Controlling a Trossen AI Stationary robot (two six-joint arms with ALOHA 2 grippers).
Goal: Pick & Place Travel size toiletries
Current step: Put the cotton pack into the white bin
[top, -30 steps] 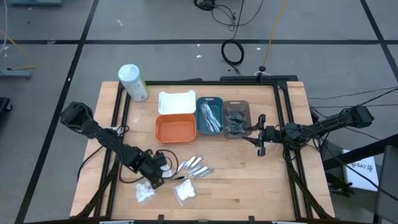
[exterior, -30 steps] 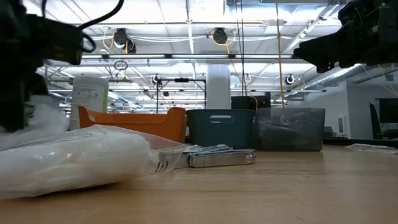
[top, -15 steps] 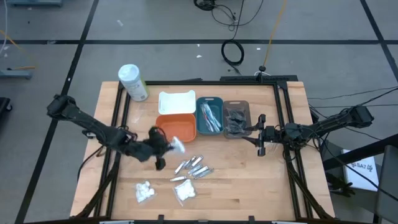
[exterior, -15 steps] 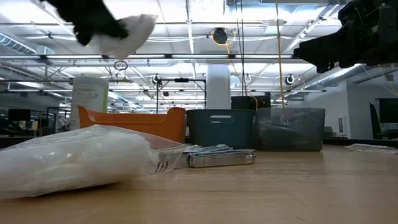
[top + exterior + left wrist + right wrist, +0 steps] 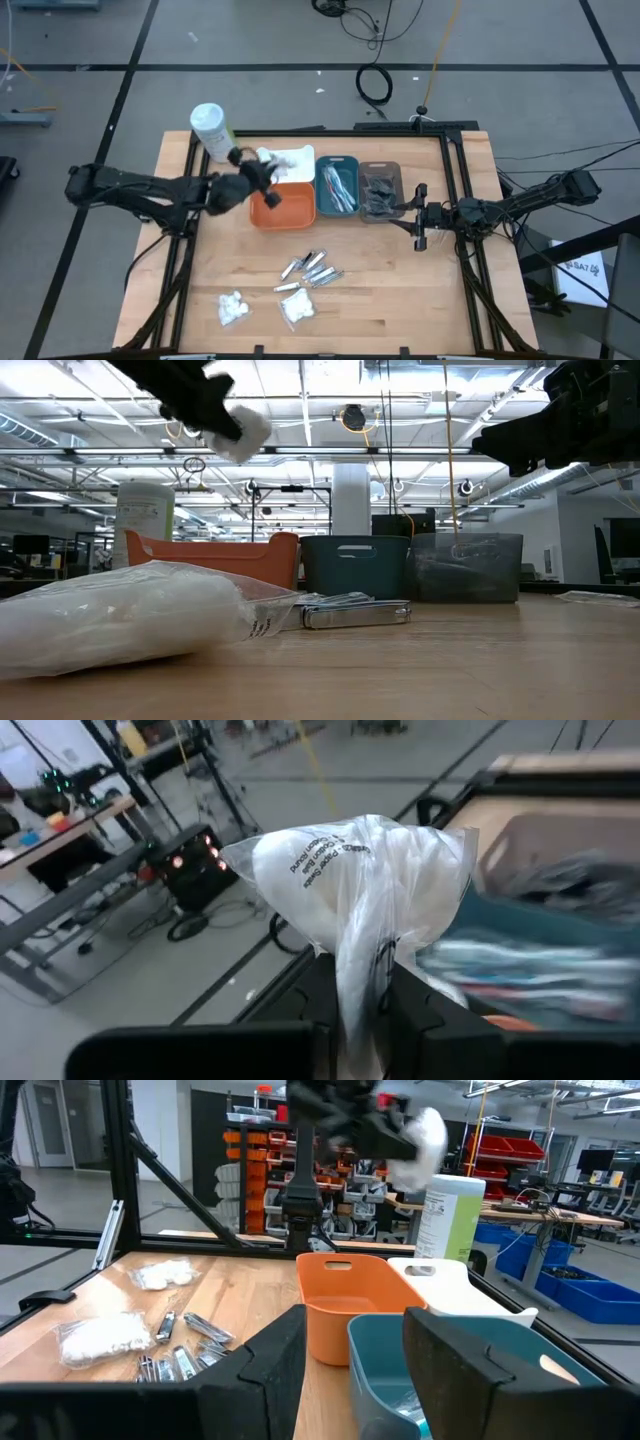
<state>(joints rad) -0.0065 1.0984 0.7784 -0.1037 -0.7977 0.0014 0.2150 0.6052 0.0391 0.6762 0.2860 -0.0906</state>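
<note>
My left gripper [image 5: 266, 180] is high over the far part of the orange tray [image 5: 283, 210], next to the white tray [image 5: 287, 160]. It is shut on a clear-wrapped white packet [image 5: 350, 880], which also shows in the low view [image 5: 243, 433]. My right gripper [image 5: 419, 217] is open and empty, hanging to the right of the grey tray [image 5: 380, 190]. Several silvery tubes [image 5: 311, 268] and two white packets [image 5: 232, 308] [image 5: 297, 309] lie on the near part of the table. The teal tray [image 5: 337, 187] holds toothbrushes. My left gripper pinches the packet's gathered plastic wrap [image 5: 358, 982] between its two fingers [image 5: 315, 1005], at one end of the packet. The filled white part sticks out beyond the fingertips. The packet is lifted clear, high above the trays [image 5: 415, 1135].
A large white bottle with a green label [image 5: 213, 132] stands at the far left, close to my left arm. The orange, teal and grey trays stand in a row across the far middle of the table, with the white one behind the orange one. Bare wood lies between the trays and the tubes.
My left gripper has risen from the table's near left, beside the loose packets, with a white packet in its hold. It has carried the packet up and toward the far edge, to above the orange tray. The two other packets and the tubes have stayed in place.
</note>
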